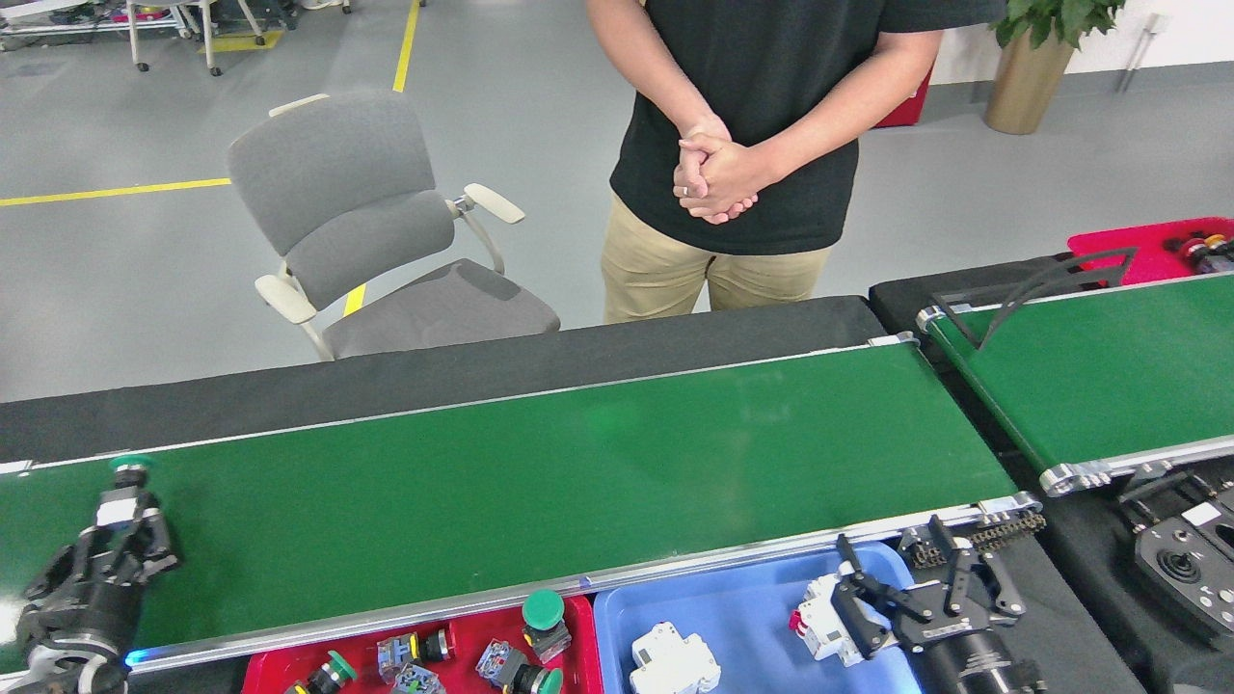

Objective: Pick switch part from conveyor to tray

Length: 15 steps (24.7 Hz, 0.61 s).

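The conveyor point(578, 482) is the long green belt with silver rails across the middle. At its left end my left gripper point(128, 522) is shut on a switch part point(123, 490), which has a green round cap and a grey body and points toward the far rail. I cannot tell whether the part touches the belt. A red tray point(576, 631) at the near edge holds several switch parts. My right gripper point(901, 578) stands open over the right end of a blue tray point(742, 602), beside a white breaker point(819, 617).
A person in a black shirt stands behind the belt with hands point(713, 178) clasped, and a grey chair point(376, 231) is to the left. A second green belt point(1109, 376) with a black bracket lies at the right. A black controller point(1191, 569) sits below it, and another red tray point(1147, 241) is at the far right.
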Each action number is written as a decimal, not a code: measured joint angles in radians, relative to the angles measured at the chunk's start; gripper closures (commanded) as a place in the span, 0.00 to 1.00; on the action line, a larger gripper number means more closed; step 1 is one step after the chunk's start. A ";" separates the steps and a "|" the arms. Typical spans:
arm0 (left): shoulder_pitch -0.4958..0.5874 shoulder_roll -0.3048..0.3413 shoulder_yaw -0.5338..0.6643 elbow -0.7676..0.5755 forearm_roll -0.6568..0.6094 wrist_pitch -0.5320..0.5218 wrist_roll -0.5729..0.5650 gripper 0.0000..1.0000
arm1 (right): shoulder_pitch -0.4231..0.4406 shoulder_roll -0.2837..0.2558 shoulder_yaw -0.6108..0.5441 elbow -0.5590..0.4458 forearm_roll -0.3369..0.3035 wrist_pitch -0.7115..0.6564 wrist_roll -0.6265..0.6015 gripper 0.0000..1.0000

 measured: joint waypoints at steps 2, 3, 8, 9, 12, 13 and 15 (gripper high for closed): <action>0.166 -0.032 -0.005 -0.179 -0.002 -0.123 -0.013 0.46 | 0.009 0.001 -0.013 -0.004 -0.001 0.001 0.000 0.00; 0.249 -0.047 -0.005 -0.247 -0.003 -0.171 -0.024 0.31 | 0.013 0.001 -0.014 -0.010 -0.001 0.001 -0.001 0.00; 0.375 -0.164 -0.006 -0.369 -0.005 -0.255 -0.077 0.00 | 0.062 0.037 -0.015 -0.041 -0.001 0.005 -0.003 0.00; 0.378 -0.186 -0.006 -0.378 -0.005 -0.261 -0.080 0.00 | 0.071 0.041 -0.015 -0.041 -0.001 0.005 -0.003 0.00; 0.395 -0.222 0.016 -0.402 -0.005 -0.266 -0.085 0.00 | 0.076 0.041 -0.015 -0.041 -0.001 0.001 -0.003 0.00; 0.401 -0.239 0.040 -0.405 -0.005 -0.272 -0.087 0.00 | 0.076 0.041 -0.015 -0.041 -0.001 0.000 -0.004 0.00; 0.407 -0.280 0.108 -0.407 -0.008 -0.216 -0.091 0.00 | 0.076 0.041 -0.015 -0.041 -0.001 0.000 -0.004 0.00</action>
